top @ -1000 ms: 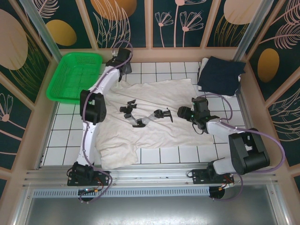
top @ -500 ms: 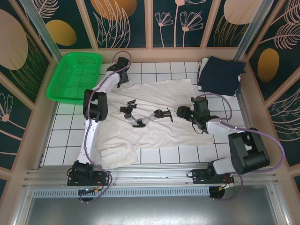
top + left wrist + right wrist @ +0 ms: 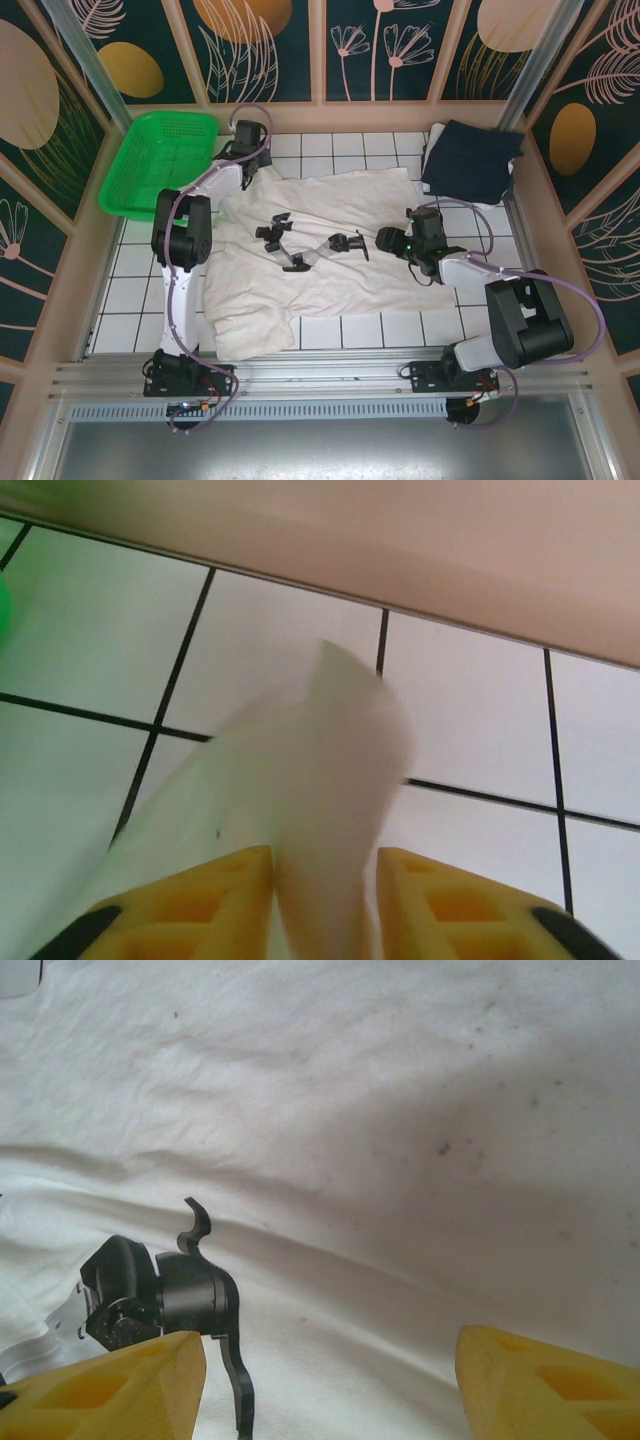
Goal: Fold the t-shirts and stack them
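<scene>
At 11 o'clock, the half-closed left gripper [image 3: 325, 855] straddled the cream t-shirt [image 3: 345, 200] corner, hold indeterminate, cloth extending toward 5 o'clock.

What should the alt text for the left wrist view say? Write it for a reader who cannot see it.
A blurred corner of the cream t-shirt stands up between the yellow jaws of the left gripper, above white table tiles with dark grout. A pinkish wall runs across the top.
</scene>
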Available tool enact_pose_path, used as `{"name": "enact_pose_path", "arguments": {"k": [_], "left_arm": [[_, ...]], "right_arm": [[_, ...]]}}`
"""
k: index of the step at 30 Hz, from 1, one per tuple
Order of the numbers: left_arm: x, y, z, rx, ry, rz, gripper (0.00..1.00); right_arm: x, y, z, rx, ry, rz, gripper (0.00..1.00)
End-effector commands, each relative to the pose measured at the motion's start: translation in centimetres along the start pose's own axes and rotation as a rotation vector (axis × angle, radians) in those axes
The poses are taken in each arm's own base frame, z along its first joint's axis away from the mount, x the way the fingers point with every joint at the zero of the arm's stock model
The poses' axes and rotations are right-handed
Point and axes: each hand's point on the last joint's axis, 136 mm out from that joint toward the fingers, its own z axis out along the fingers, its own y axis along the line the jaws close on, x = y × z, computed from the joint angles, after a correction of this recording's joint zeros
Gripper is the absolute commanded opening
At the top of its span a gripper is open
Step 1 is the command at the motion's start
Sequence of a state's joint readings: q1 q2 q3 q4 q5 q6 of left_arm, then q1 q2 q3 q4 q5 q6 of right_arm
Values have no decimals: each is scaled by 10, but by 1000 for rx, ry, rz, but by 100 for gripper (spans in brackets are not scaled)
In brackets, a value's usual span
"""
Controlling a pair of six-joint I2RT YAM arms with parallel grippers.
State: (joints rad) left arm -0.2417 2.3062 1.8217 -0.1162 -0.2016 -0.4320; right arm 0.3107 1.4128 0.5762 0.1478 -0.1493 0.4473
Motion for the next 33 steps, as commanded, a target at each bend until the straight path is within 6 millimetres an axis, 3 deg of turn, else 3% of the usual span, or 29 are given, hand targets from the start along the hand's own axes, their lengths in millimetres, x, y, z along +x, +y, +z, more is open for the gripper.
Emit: {"name": "enact_pose_path", "arguments": {"k": [1, 7, 9, 16, 21, 33], "left_arm": [[13, 28, 17, -117, 5, -31, 58], [27, 68, 19, -353, 88, 10, 56], [31, 72, 18, -379, 119, 35, 51], [69, 98, 16, -473, 243, 95, 50], [75, 125, 3, -600, 273, 125, 48], [88, 143, -17, -649, 321, 156, 39]], "right_arm": [[0, 5, 3, -17, 0, -22, 67], [-1, 5, 2, -14, -5, -31, 67], [-2, 5, 3, -15, -3, -32, 67], [-3, 7, 7, -19, 3, -43, 67], [-12, 8, 4, -4, -17, -61, 68], [-8, 6, 7, -9, -16, -48, 68]]}}
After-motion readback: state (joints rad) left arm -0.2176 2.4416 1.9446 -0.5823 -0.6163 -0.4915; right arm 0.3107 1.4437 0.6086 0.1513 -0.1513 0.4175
